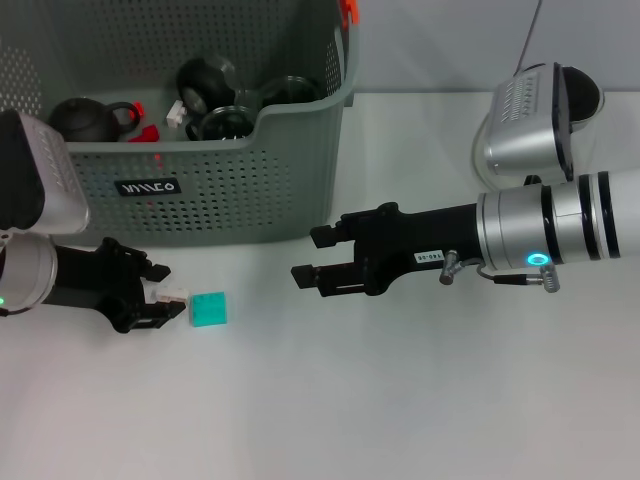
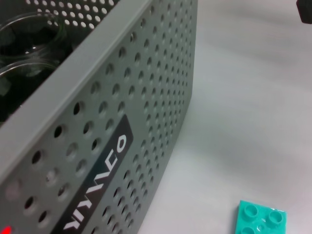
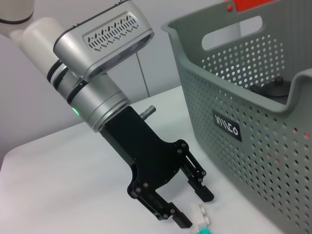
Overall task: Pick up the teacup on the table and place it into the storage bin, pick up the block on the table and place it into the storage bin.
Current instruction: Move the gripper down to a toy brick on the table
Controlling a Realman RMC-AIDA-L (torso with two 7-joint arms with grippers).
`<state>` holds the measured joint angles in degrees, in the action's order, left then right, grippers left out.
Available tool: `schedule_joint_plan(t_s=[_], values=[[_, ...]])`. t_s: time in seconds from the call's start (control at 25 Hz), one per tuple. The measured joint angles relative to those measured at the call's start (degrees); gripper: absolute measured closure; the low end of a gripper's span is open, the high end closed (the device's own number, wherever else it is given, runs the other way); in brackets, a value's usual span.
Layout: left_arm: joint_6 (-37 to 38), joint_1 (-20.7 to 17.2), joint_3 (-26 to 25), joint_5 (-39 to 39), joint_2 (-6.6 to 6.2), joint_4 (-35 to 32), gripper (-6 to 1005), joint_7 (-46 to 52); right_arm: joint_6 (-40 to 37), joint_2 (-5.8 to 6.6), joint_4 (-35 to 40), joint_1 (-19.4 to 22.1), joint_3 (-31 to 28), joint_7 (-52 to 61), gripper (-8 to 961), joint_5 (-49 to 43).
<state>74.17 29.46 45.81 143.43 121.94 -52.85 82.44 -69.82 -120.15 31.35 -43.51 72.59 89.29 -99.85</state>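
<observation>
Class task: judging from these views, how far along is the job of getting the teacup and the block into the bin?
No teacup shows on the table; dark cup-like items lie in the bin, so that step looks done. The left gripper, open, sits beside the block, which still lies on the table. Grasping and binning it remain. The right gripper hovers open nearby.

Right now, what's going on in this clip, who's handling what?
The left gripper is low on the table with its fingers open, right beside the teal block, which lies flat in front of the storage bin and is not yet gripped. The right gripper hovers open and empty over the table next to the bin's front corner. The bin already holds several dark items; no teacup is left on the table, so the block looks like the remaining piece.
</observation>
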Motion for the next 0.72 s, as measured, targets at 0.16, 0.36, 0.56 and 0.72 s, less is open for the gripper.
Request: schedule_joint_plan(t_s=[0.16,0.36,0.56,0.72], values=[[-0.69,0.0,-0.01,0.01,0.16,0.09,497,0.0,0.03,0.0,-0.03,0.03,0.0,0.0,285,0.0],[-0.79,-0.02,-0.02,0.01,0.27,0.19,502,-0.04,0.02,0.0,-0.07,0.2,0.0,0.0,285,0.0],[-1.07,-0.02,-0.02,0.01,0.37,0.2,506,-0.03,-0.31,0.06,-0.19,0.57,0.0,0.01,285,0.0],[-1.14,-0.02,-0.02,0.01,0.48,0.26,509,0.1,-0.45,0.09,-0.23,0.66,0.0,0.05,285,0.0]])
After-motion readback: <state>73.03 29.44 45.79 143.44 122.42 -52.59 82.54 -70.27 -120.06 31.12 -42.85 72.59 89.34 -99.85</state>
